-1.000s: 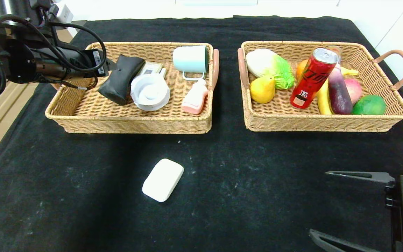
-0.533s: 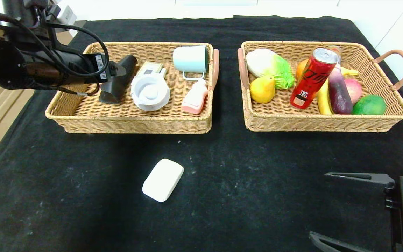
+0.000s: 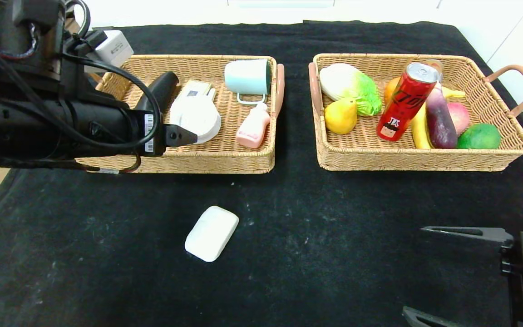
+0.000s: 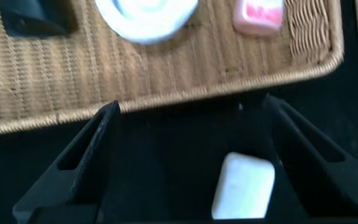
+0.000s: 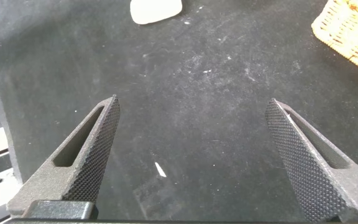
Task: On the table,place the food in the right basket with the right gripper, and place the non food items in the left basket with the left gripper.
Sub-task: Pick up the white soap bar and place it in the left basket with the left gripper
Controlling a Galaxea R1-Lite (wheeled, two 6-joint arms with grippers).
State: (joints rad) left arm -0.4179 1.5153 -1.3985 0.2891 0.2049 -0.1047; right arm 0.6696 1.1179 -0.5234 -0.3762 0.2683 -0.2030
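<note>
1. The left end effector (image 4: pixel 188 155) hangs over the near rim of the left basket (image 3: pixel 175 163), its fingers spread wide and holding nothing.
2. In its wrist view the two fingers frame the white bar (image 4: pixel 243 186) lying on the black table (image 3: pixel 107 254) beyond that rim.
3. In the head view the bar (image 3: pixel 211 233) lies on the table near the middle, in front of the left basket and well apart from it.
4. The black case (image 3: pixel 159 91) lies in the left basket, at its left side, partly hidden by the left arm.
5. Beside the case sit a white dish (image 3: pixel 195 116), a pink bottle (image 3: pixel 252 127) and a pale blue mug (image 3: pixel 247 76) on its side at the far edge.
6. The right basket (image 3: pixel 420 159) holds the red can (image 3: pixel 407 102) leaning over the banana (image 3: pixel 420 129), with the eggplant (image 3: pixel 439 116) and peach (image 3: pixel 459 113) to its right.
7. A cabbage (image 3: pixel 347 86), a pear (image 3: pixel 341 117) and a green fruit (image 3: pixel 479 136) are in the same basket.
8. The right end effector (image 3: pixel 459 272) is at the near right over bare table, fingers wide apart and empty.
</note>
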